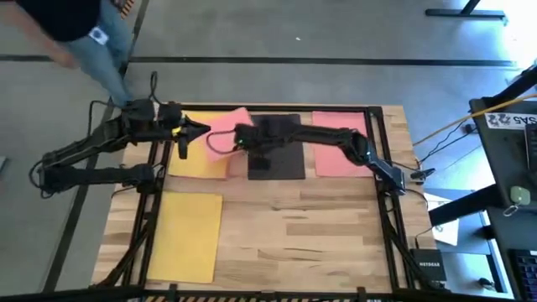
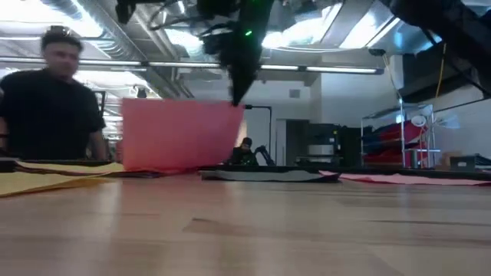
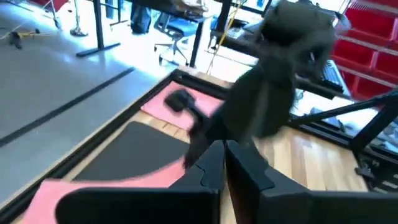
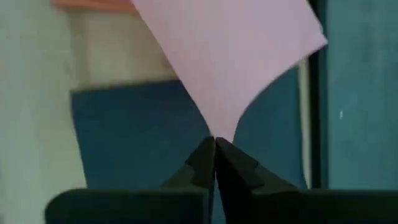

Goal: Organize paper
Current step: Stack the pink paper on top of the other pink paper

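A pink sheet of paper (image 1: 225, 130) stands raised at the table's far middle, with my right gripper (image 1: 243, 138) shut on it. In the low view the sheet (image 2: 180, 136) rises upright with its lower edge down on the other sheets. It partly covers a yellow sheet (image 1: 195, 161) that lies flat. A black sheet (image 1: 277, 149) lies flat under my right arm. Another pink sheet (image 1: 340, 143) lies to its right. A second yellow sheet (image 1: 189, 236) lies near the left front. My left gripper (image 1: 198, 128) hangs shut just left of the raised sheet, with nothing between its fingers (image 3: 214, 163). My right gripper pinches one corner of the pink sheet (image 4: 214, 127) between its two fingertips, a single layer. In the low view the fingers come from above and hold the sheet's upper right corner (image 2: 232, 107). The sheet hangs curved below them, its lower edge (image 2: 165, 169) resting on the sheets beneath.
A black frame rail (image 1: 252, 107) runs along the table's far edge and down both sides. A person (image 2: 54, 100) stands beyond the far left corner. Bare wood (image 1: 302, 235) fills the near half of the table to the right of the yellow sheet.
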